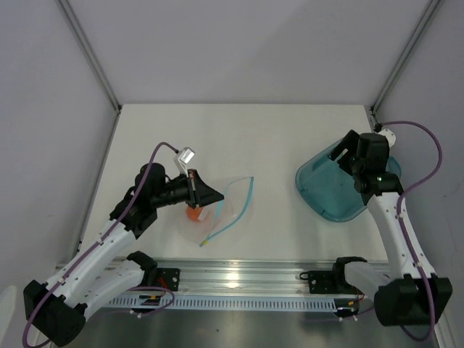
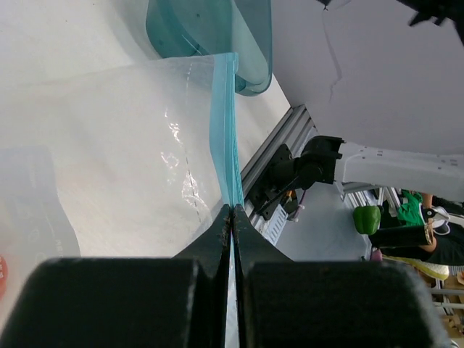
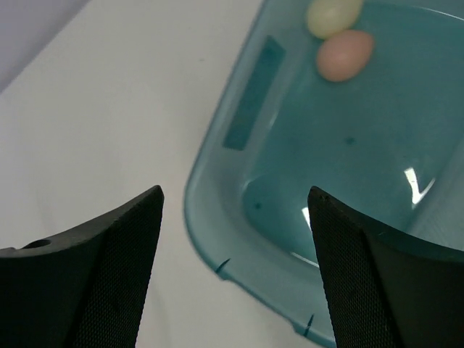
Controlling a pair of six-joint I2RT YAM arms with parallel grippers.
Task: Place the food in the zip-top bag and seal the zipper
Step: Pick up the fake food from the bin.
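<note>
The clear zip-top bag (image 1: 223, 210) lies at centre-left, its teal zipper (image 1: 245, 205) curving down to a yellowish end (image 1: 202, 244). My left gripper (image 1: 205, 196) is shut on the zipper strip; in the left wrist view the strip (image 2: 223, 123) runs straight into the closed gripper (image 2: 232, 210). The orange-red lump (image 1: 193, 212) sits in the bag just under that gripper and shows at the left wrist view's left edge (image 2: 2, 275). My right gripper (image 1: 339, 154) hangs open and empty (image 3: 234, 192) over the teal plate's rim. A pink ball (image 3: 345, 55) and a cream ball (image 3: 333, 14) lie in the plate.
The translucent teal plate (image 1: 326, 201) stands at the right, also in the left wrist view (image 2: 210, 29) and right wrist view (image 3: 217, 246). An aluminium rail (image 1: 239, 279) runs along the near edge. Grey walls enclose the white table.
</note>
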